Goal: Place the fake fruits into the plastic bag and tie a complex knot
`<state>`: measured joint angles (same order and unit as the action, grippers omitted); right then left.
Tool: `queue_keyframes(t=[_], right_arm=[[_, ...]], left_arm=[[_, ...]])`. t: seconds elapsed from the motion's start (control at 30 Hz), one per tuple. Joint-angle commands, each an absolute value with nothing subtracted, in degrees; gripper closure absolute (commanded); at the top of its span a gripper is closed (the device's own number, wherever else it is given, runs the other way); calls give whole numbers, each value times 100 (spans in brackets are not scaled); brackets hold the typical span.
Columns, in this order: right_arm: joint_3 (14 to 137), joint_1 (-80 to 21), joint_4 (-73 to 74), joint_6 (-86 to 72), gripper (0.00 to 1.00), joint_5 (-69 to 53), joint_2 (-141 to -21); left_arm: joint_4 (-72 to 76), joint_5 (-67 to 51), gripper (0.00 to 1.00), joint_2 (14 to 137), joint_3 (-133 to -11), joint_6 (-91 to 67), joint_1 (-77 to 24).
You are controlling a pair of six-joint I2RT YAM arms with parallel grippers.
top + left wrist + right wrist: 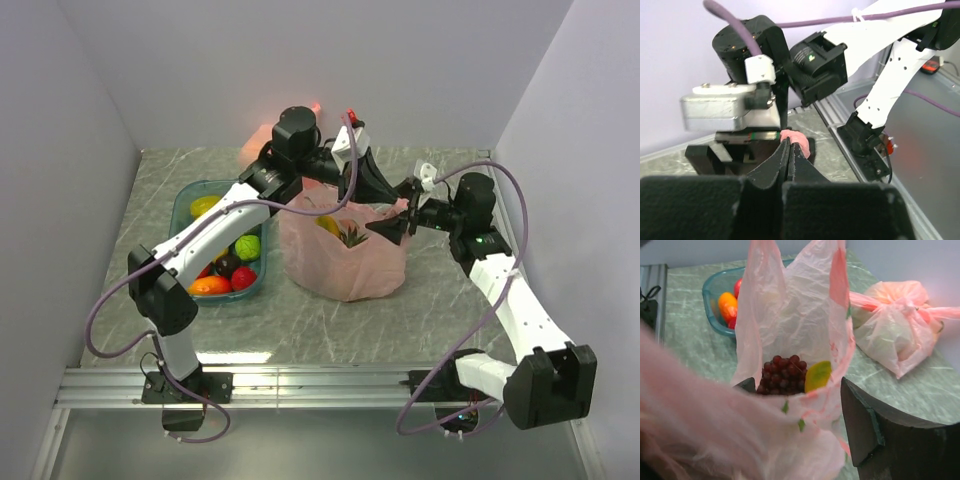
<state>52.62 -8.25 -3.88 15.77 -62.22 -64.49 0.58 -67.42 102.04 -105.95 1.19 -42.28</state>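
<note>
The salmon-pink plastic bag [345, 255] stands open mid-table. In the right wrist view the bag [795, 315] holds purple grapes [782, 372] and a yellow-green fruit [817, 375]. A pineapple top [350, 236] shows through it from above. My left gripper [392, 198] is shut on a pinch of the bag's pink plastic [799, 139] at its right upper edge. My right gripper [392, 226] is open, its jaws wide apart either side of the bag's near rim [796, 385]. More fake fruits lie in a teal basin [190, 200]: lime [247, 246], mango [210, 285], apple [243, 278], lemon [205, 205].
A paler peach-pink tied bag [895, 325] with a long tail lies at the back of the table, mostly hidden behind the left arm in the top view [258, 140]. The two grippers nearly touch. Walls close the table on three sides.
</note>
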Motion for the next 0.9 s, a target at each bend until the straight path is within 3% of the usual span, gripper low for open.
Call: queue_keyframes(t=[0.0, 0.1, 0.17, 0.2, 0.27, 0.3, 0.33, 0.4, 0.47, 0.53, 0.73, 0.87], right_arm=[[5142, -949, -1448, 995, 28, -6231, -6670], [5080, -1019, -1590, 879, 39, -6196, -6776], [5071, -1028, -1504, 914, 69, -6249, -6829], [5097, -1028, -1198, 1045, 97, -6214, -6847], [5037, -1002, -1029, 1151, 100, -6153, -6803], [4975, -985, -1002, 1151, 100, -6144, -6698], [4862, -950, -1002, 1143, 100, -6126, -6636], [4764, -932, -1019, 1090, 100, -6065, -6470], [4685, -897, -1037, 941, 100, -6021, -6381], [4615, -835, -1116, 748, 100, -6020, -6311], [4474, -782, -924, 738, 100, -6178, -6030], [4483, -773, -274, 1335, 100, -6249, -5889]], left_arm=[[939, -7066, 100, 10274, -10574, -606, -4210], [1361, -7005, 99, 10336, -10459, -905, -4175], [1485, -6873, 100, 10292, -10424, -1054, -4114], [1520, -6830, 100, 10266, -10415, -1063, -4000], [1329, -6707, 95, 10091, -10328, -811, -3850], [866, -6697, 85, 10020, -10310, -582, -3702], [392, -6689, 57, 9950, -10301, 316, -3639], [-1315, -6461, 42, 9652, -10240, 1593, -3577], [-1826, -5962, 29, 9197, -9706, 3046, -3586], [-1776, -5618, 1, 8809, -8735, 3635, -3595], [-417, -3922, 1, 7559, -6569, 4884, -4209], [-596, -3972, 1, 8084, -7117, 4940, -4324]])
